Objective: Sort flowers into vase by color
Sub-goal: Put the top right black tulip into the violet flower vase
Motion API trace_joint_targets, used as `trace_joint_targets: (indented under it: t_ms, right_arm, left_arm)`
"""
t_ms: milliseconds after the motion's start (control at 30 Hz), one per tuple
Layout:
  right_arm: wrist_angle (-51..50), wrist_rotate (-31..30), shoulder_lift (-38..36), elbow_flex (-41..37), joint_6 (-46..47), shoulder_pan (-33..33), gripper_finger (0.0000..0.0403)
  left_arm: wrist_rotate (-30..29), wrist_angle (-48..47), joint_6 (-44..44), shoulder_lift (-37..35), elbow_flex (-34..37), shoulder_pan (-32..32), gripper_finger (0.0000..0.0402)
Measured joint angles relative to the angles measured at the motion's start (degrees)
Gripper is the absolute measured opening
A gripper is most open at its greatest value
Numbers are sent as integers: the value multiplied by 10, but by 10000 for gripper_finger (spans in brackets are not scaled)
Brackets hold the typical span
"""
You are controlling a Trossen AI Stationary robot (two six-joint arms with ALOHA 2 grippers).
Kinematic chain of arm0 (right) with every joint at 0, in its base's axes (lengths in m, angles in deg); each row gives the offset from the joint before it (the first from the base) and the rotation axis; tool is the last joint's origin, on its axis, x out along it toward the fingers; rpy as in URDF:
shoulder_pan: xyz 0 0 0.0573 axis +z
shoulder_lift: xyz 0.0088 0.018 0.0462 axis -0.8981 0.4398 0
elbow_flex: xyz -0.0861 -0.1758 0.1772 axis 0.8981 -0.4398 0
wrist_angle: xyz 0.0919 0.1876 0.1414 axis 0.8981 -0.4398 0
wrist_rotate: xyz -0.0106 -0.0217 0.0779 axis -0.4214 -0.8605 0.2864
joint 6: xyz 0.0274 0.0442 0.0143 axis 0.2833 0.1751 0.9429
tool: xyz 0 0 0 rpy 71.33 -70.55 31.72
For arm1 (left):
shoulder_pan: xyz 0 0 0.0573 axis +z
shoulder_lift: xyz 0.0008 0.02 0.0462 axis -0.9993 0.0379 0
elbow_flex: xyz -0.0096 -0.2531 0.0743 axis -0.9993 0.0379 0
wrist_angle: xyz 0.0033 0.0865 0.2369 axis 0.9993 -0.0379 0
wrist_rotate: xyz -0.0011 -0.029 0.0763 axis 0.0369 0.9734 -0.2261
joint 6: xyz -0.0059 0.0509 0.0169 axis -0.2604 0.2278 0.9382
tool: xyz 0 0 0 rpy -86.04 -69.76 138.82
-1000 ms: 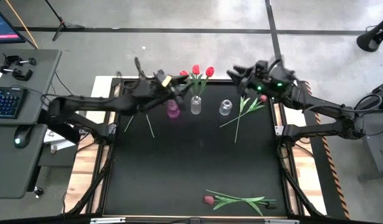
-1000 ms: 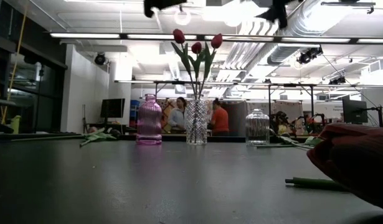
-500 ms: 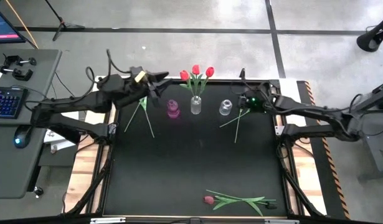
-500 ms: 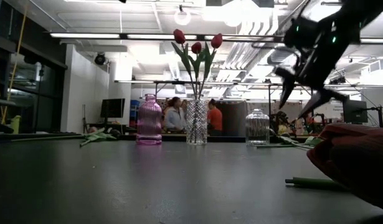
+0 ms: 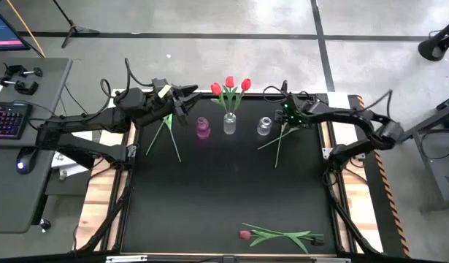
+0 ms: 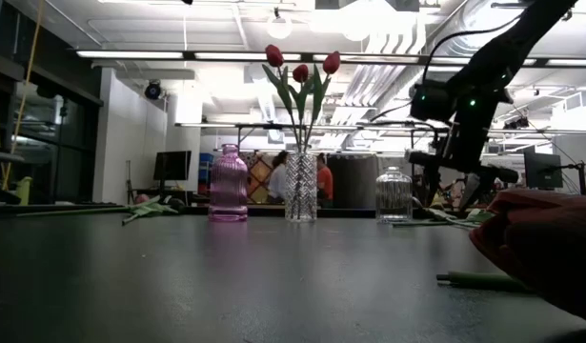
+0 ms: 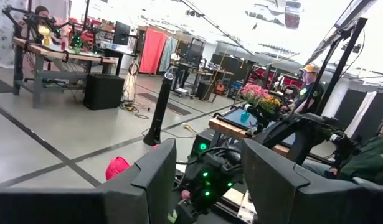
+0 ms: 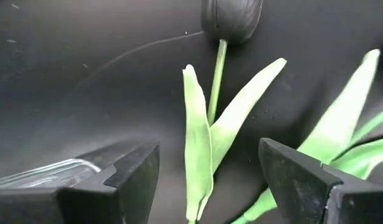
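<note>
Here the dark tulip [image 8: 231, 17] head is cut off.

three vases [image 5: 230, 123] in row, tulips [image 5: 229, 89] in middle

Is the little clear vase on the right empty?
Empty: the clear vase shows no stems, unlike the middle vase holding red tulips.

We are looking at a grey concrete floor [image 5: 209, 58] crossed by dark lines, spreading around the black surface [image 5: 224, 190]. Beside the surface, a grey desk [image 5: 34, 146] is carrying a keyboard [image 5: 6, 119] and mouse [image 5: 20, 165]. Beyond the surface, ceiling strip lights [image 6: 140, 54] are glowing over white ducts [image 6: 388, 76].
</note>
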State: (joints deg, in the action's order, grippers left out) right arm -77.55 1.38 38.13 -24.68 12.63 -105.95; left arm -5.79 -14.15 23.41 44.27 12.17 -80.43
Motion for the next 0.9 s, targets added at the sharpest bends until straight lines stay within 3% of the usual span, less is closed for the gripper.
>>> trace_joint_targets:
  t_ms: [133,233,333,467,533,700,900]
  right_arm:
    - [8,2,30,8,-11,0,256]
    - [15,3,46,8,-26,0,228]
    - [13,-1,53,8,-40,0,170]
    - [8,-9,45,8,-59,0,50]
    - [6,-13,26,8,-76,0,15]
    - [8,-31,-70,8,-96,0,9]
    - [80,-56,-226,8,-120,1,3]
  left_arm:
    - [0,-7,0,0,0,0,168]
    - [-3,-20,0,0,0,2,168]
    - [-7,-30,0,0,0,2,168]
    - [-7,-34,1,-4,0,2,168]
    - [-7,-32,13,-14,0,2,168]
    - [-39,-29,64,-54,0,2,168]
    - [-98,-29,106,-89,0,2,168]
